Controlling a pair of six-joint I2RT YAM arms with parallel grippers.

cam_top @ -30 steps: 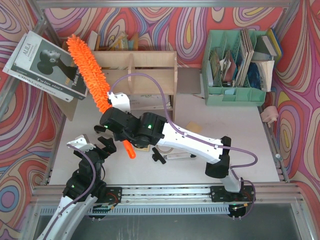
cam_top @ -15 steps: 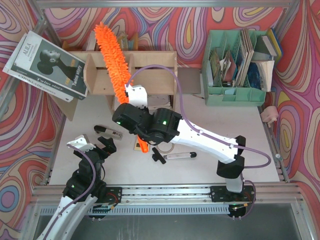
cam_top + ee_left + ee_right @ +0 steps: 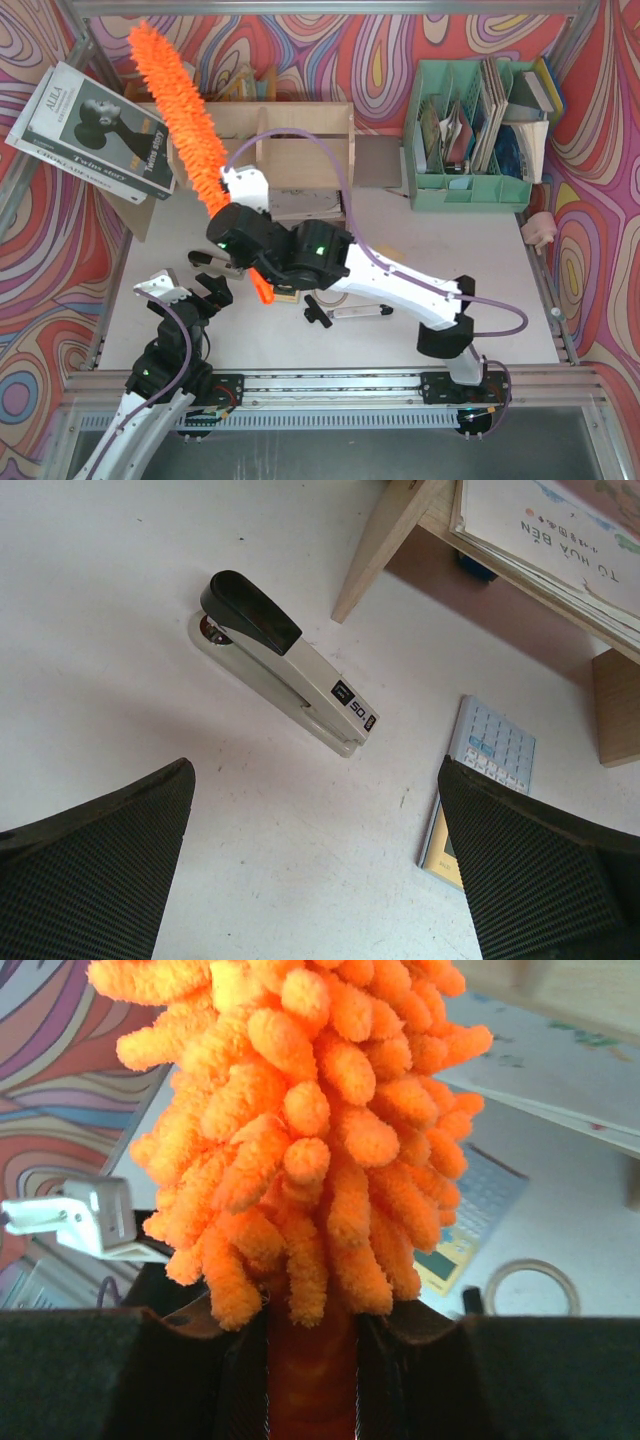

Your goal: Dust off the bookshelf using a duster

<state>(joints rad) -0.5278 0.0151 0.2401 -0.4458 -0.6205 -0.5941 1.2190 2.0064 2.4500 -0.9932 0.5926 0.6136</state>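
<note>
I'm starting with the desk [image 3: 480, 300], white and broad, and at its back, left of centre, I've got the bookshelf [image 3: 300, 140], pale plywood with upright dividers. To its right along the back wall I see the green organiser [image 3: 470, 190], stuffed with papers. Now the duster [image 3: 185, 120]: its orange fluffy head slants up and to the left from the right end effector [image 3: 240, 235], crossing over the left end of the bookshelf's top, with the tip up near the back wall just beside the book [image 3: 95, 130] that leans at the far left. I can't tell from above whether the fluff is actually touching the wood. The slim handle pokes out below the grip, pointing down toward the desk. On the right wrist view the right end effector [image 3: 312, 1360] is clamped tight on the duster [image 3: 310, 1140], the handle pinched between both pads and the fluff filling most of my picture. Over on the near left, the left end effector [image 3: 190, 290] hangs low over the desk with its jaws spread wide and nothing between them; on its own camera the left end effector [image 3: 315, 765] frames the desk and the things on it. Just ahead of it lies a stapler [image 3: 285, 665], near a bookshelf leg, then a calculator [image 3: 490, 780] off to the right, and a tape ring [image 3: 527, 1285] close by it.
</note>
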